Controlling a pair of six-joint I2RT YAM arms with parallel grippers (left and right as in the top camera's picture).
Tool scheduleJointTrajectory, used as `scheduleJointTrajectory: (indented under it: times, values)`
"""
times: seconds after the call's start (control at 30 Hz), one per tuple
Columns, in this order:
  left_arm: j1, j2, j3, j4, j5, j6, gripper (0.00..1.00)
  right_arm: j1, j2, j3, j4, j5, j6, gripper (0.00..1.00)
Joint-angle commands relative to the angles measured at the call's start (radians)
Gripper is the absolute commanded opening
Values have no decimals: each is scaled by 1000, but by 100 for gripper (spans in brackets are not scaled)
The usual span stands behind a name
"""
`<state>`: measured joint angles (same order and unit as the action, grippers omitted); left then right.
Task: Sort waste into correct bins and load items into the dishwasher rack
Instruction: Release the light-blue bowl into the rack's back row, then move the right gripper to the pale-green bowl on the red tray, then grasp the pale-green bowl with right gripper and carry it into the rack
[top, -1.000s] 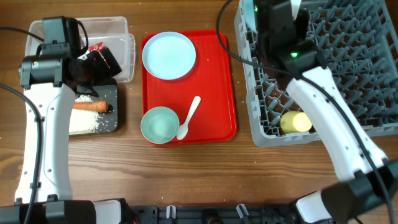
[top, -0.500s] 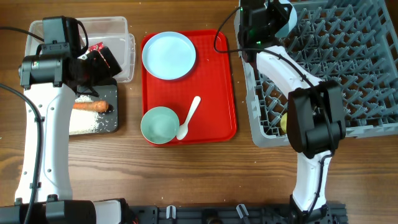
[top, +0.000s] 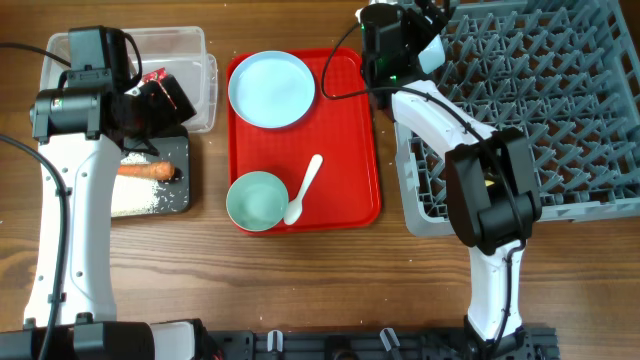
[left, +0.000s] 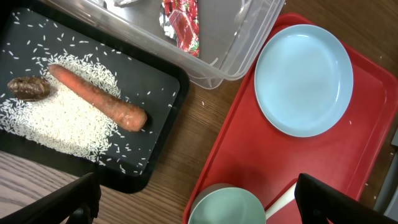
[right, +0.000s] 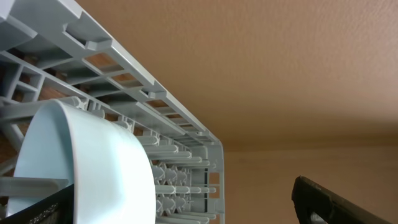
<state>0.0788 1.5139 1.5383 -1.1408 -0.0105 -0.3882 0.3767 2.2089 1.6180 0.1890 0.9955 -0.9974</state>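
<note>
The grey dishwasher rack (top: 560, 120) fills the right side. A white bowl (right: 81, 162) lies on its side among the pegs in the rack's (right: 155, 102) far left corner. My right gripper (top: 432, 30) stands open around it, one finger beside the bowl and the other well clear. My left gripper (left: 214, 202) hangs open and empty near the black tray. On the red serving tray (top: 345, 150) sit the pale blue plate (top: 271, 88), the mint-green bowl (top: 257, 200) and the white spoon (top: 303, 188). The black tray (left: 158, 115) holds a carrot (left: 99, 99), rice (left: 59, 124) and a brown scrap (left: 28, 88). A red wrapper (left: 180, 15) lies in the clear tub (left: 249, 43).
The right arm's (top: 490, 190) dark link lies across the rack's front left part. Bare wooden table (top: 300, 290) runs along the front. The clear tub (top: 190, 55) and black tray (top: 185, 180) sit close together at the far left, under my left arm (top: 70, 200).
My right gripper has opened and let go of the white bowl in the rack's far left corner, and the right arm has shifted left. The left arm has not moved.
</note>
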Motion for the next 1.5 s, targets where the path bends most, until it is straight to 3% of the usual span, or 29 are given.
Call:
scheduleJointTrajectory:
  times: [0.0, 0.17, 0.47, 0.57, 0.67, 0.73, 0.77, 0.97, 1.17, 1.33, 1.47]
  values:
    - [5, 7, 16, 3, -10, -13, 100, 25, 19, 5, 13, 24, 5, 100]
    - [5, 7, 16, 3, -10, -13, 100, 98, 18, 5, 14, -6, 60, 100]
    - [5, 7, 16, 3, -10, -13, 100, 160, -33, 5, -41, -19, 349, 100]
    - [5, 7, 16, 3, -10, -13, 100, 174, -184, 5, -396, -326, 699, 100]
    - [5, 7, 16, 3, -10, -13, 100, 172, -333, 5, -747, -828, 1127, 100]
    - [5, 7, 16, 3, -10, -13, 100, 172, -391, 5, -862, -1216, 1278, 98]
    - [5, 7, 16, 3, -10, -13, 100, 180, -386, 3, -901, -1342, 1323, 92]
    - [5, 7, 16, 3, -10, -13, 100, 330, -298, -211, -880, -1352, 1548, 76]
    - [5, 7, 16, 3, -10, -13, 100, 393, -198, -307, -768, -1332, 1693, 45]
    - [5, 7, 16, 3, -10, -13, 100, 388, -198, -307, -737, -1307, 1707, 4]
    - [5, 7, 16, 3, -10, -13, 100, 328, -225, -307, -745, -1307, 1682, 4]
